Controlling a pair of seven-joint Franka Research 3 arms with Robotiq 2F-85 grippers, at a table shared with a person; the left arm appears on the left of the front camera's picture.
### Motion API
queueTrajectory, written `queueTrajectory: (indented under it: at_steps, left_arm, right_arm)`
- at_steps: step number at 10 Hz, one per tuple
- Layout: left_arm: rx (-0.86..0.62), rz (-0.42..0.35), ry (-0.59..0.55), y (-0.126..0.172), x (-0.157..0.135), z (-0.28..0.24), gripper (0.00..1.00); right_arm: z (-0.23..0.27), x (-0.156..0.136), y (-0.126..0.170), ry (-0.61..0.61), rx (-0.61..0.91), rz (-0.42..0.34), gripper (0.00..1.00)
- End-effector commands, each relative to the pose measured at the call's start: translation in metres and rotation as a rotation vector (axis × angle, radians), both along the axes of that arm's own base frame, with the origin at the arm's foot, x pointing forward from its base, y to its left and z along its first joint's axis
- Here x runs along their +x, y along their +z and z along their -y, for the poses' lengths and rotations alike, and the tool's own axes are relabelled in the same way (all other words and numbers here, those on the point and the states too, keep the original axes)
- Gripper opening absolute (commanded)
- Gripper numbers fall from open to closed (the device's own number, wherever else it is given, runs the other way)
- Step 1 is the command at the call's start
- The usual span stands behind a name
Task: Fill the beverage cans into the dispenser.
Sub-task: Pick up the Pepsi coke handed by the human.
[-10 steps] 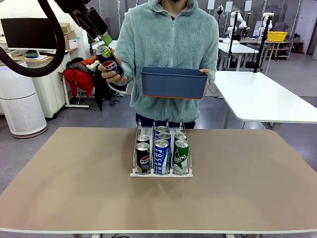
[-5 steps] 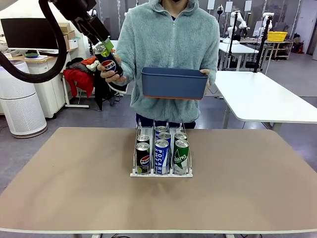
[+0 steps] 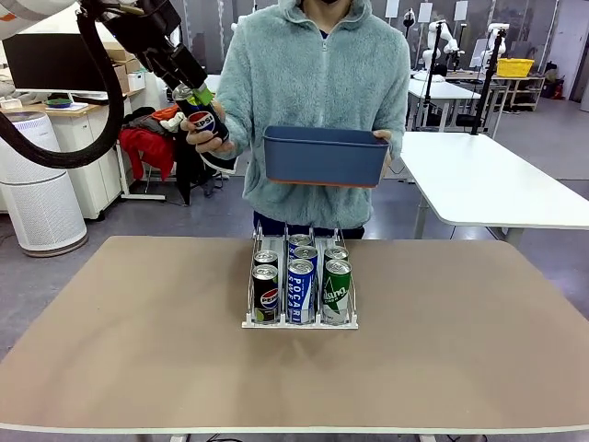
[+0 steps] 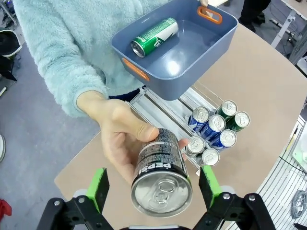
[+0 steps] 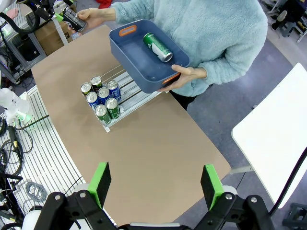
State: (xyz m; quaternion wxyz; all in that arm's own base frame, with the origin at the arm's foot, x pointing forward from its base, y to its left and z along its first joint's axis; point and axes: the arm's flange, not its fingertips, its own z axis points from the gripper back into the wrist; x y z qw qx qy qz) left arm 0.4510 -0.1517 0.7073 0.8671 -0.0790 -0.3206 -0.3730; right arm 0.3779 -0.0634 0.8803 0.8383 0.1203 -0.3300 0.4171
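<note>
A person's hand holds a black Pepsi can up at the far left, above the table. My left gripper is open, a green pad on each side of the can's silver top, with small gaps. From the front, that gripper sits at the can's upper end. The dispenser stands mid-table with Pepsi, Pocari Sweat and green cans in three lanes. My right gripper hangs open and empty, high over the table.
The person's other hand holds a dark blue bin at chest height; one green can lies inside it. The tan table is bare around the dispenser. White tables stand behind on the right.
My left gripper has come down onto the upper end of the held Pepsi can, its fingers now on both sides of the top. The bin and dispenser stay put.
</note>
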Motion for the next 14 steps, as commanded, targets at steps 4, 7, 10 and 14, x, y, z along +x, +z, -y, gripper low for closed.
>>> queueTrajectory:
  at_steps: [4, 7, 10, 14]
  left_arm:
    - [0.010, -0.022, 0.021, -0.017, -0.001, 0.003, 1.00]
    - [0.019, -0.033, 0.033, -0.020, 0.004, 0.003, 1.00]
    - [0.003, -0.034, 0.010, -0.015, 0.003, 0.004, 1.00]
    - [0.024, -0.030, -0.009, -0.016, 0.003, 0.004, 0.00]
  right_arm:
    - [-0.001, -0.001, 0.000, 0.001, -0.001, 0.000, 1.00]
    - [-0.001, -0.001, 0.000, 0.001, -0.001, 0.000, 1.00]
    - [-0.001, -0.001, 0.000, 0.001, -0.001, 0.000, 1.00]
    - [-0.001, -0.001, 0.000, 0.001, -0.001, 0.000, 1.00]
